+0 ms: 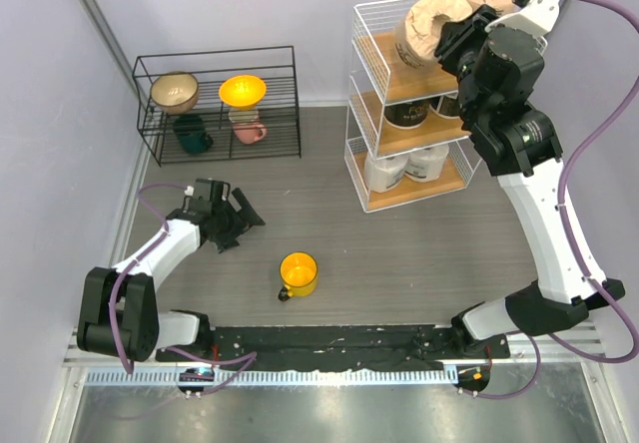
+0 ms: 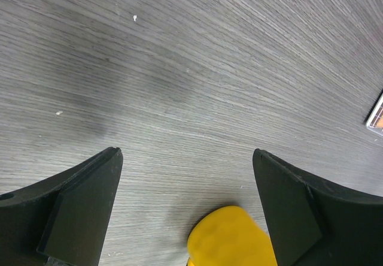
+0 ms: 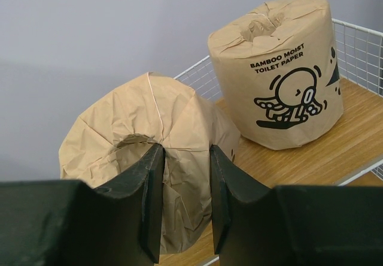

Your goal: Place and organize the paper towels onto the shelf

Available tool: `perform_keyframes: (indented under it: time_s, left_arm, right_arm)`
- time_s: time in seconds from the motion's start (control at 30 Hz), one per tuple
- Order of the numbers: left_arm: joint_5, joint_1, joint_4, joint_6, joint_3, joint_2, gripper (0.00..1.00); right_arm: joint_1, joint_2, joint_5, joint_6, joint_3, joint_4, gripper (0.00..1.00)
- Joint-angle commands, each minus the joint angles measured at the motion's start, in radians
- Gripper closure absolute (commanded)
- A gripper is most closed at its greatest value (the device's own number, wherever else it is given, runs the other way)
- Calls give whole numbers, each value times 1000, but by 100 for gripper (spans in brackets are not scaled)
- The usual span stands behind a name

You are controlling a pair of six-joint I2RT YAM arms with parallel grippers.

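Note:
The white wire shelf point(image 1: 361, 129) stands at the right. My right gripper point(image 3: 187, 149) is shut on the wall of a tan toilet paper roll point(image 3: 149, 128), one finger in its core and one outside. It holds the roll tilted at the front of the top board point(image 3: 335, 149); in the top view this is the nearer roll point(image 1: 431, 24) and gripper point(image 1: 464, 36). A second tan roll with black cartoon print point(image 3: 278, 74) stands upright on that board. Two dark-wrapped rolls point(image 1: 407, 114) sit on the middle board and two white rolls point(image 1: 385, 172) on the bottom one. My left gripper point(image 2: 187, 155) is open and empty above the table.
A yellow mug point(image 1: 298, 273) stands mid-table and shows between the left fingers point(image 2: 230, 236). A low black wire rack point(image 1: 215, 104) with bowls and mugs stands at the back left. The grey wall is close behind the shelf.

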Motion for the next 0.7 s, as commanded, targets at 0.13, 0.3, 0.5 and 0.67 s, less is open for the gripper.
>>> perform_keyframes:
  time_s: [0.13, 0.3, 0.5, 0.67]
  left_arm:
    - [19, -4, 28, 10, 11, 4, 5]
    - [19, -4, 29, 10, 11, 7, 4]
    - [22, -4, 29, 10, 10, 9, 4]
    - [19, -4, 29, 10, 10, 7, 4]
  right_arm:
    - [-8, -29, -3, 15, -18, 70, 64]
    - [-13, -28, -6, 13, -18, 76, 57]
    - [-20, -21, -15, 15, -16, 81, 48]
    - [-27, -12, -20, 10, -2, 87, 40]
